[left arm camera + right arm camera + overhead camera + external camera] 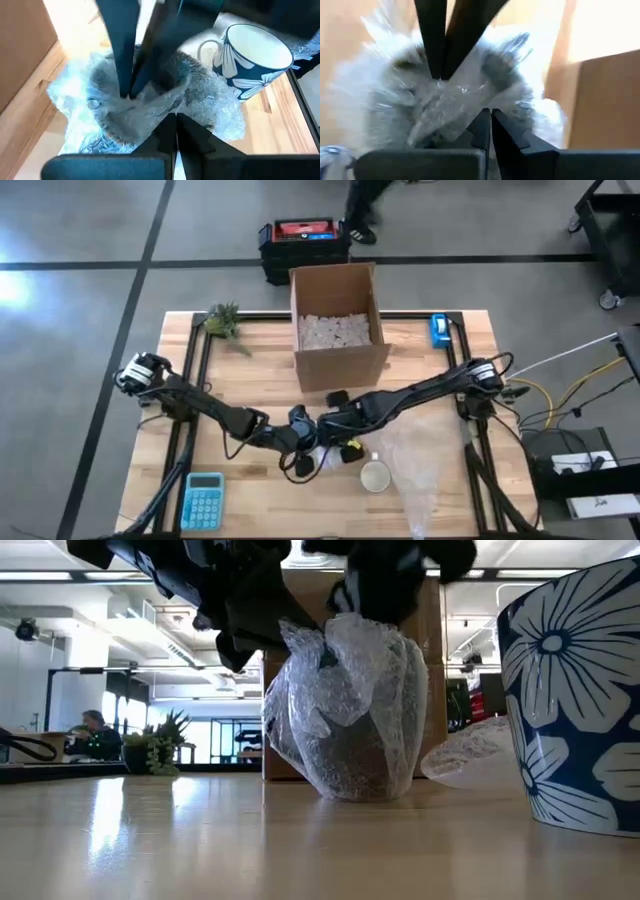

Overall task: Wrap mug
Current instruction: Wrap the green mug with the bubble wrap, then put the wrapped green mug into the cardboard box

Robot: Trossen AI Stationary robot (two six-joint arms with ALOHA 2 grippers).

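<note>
With both the left claw [172, 120] and right claw [487, 116] pinched shut on the bubble wrap [345, 710] gathered beneath them, a tug could topple the wrapped mug [350, 765] or tear the film.

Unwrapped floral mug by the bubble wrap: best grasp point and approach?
Judging by its pose, take the floral mug at the rim: it stands upright, mouth open, so come from straight above with one finger inside the wall. Choose the side facing away from the wrapped mug, where both grippers crowd. The handle faces that bundle, so avoid it.
</note>
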